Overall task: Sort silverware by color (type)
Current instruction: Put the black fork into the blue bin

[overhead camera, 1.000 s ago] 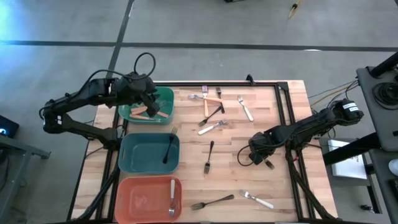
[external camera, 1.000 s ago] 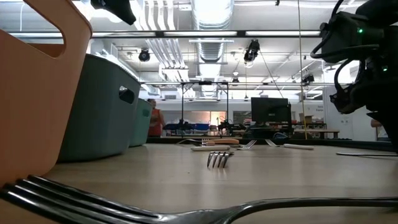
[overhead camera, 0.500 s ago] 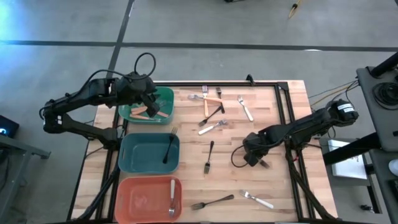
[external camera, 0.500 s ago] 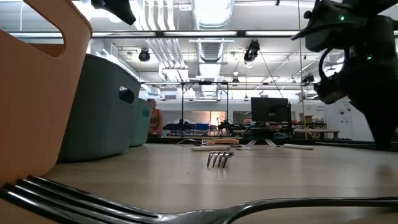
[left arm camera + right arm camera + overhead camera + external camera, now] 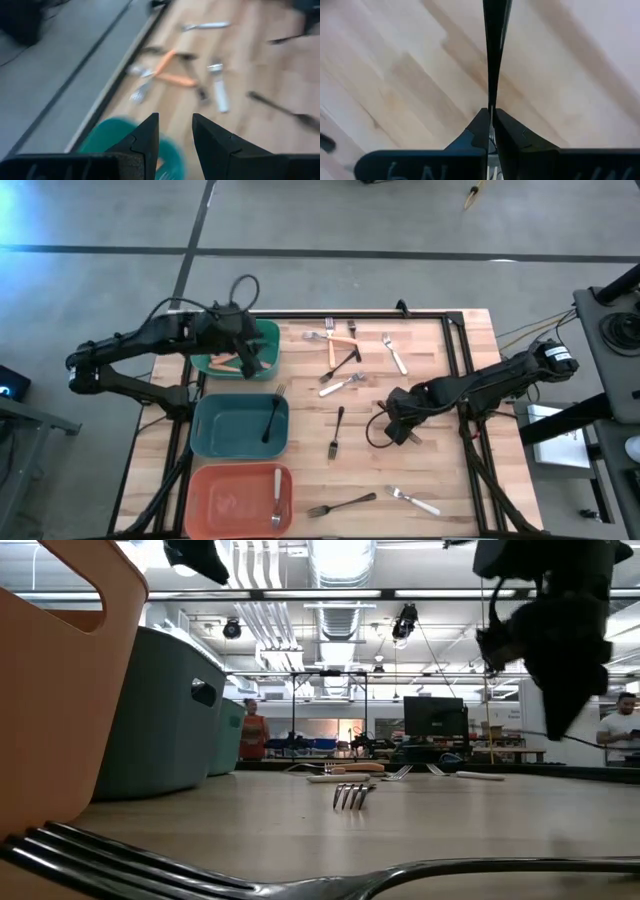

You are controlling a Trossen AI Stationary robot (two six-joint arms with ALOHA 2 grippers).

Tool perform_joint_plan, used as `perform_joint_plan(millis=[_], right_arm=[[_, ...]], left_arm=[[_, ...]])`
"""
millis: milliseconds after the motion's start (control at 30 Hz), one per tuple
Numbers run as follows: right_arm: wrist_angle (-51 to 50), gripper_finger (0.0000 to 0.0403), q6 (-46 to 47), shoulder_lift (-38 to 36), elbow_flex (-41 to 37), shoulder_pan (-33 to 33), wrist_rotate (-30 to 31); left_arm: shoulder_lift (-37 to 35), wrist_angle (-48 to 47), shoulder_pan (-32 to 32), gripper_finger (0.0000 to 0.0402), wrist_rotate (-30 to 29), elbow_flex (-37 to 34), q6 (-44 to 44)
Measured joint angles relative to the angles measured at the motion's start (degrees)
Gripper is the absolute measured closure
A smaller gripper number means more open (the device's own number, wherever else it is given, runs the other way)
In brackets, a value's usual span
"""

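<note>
Right gripper (image 5: 491, 131): clenched on a black fork (image 5: 495, 50); fork's long axis lies crosswise to the fingers.
Left gripper (image 5: 173, 137): fingers apart, empty, above green bin (image 5: 265, 340).

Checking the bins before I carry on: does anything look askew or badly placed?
One black fork in the teal bin leans on the far rim, tines poking out. The fork in the salmon bin lies flat inside.

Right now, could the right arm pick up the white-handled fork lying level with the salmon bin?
Probably not yet: the way looks clear, but the right end effector is shut on a black fork, so the white-handled fork must wait.
</note>
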Motion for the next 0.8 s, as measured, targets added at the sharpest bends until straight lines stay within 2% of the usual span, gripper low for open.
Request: perform_joint_plan(millis=[200,333,433,667,800], right_arm=[[-0.11,0.0394,-2.88,-0.42,4.33,-2.16,8.67],[0.05,0.0394,-7.41,-0.44,8.49,-5.05,15.27],[1.47,0.0394,-11.69,-0.44,12.30,-7.48,19.80],[9.54,0.0394,-25.34,0.42,20.62,-11.61,26.58],[14.00,0.0394,-33.55,1.97,24.11,-12.87,30.03]], left_arm=[[-0.38,23.64,0.03,0.0301,14.64,-14.38,-1.23],[0.70,41.95,0.03,0.0301,19.33,-22.13,-5.06],[2.00,51.98,0.03,0.0301,19.61,-25.35,-7.18],[6.33,64.31,0.06,0.0301,19.16,-26.01,-10.29],[8.70,70.93,0.10,0.0301,14.44,-26.01,-12.91]])
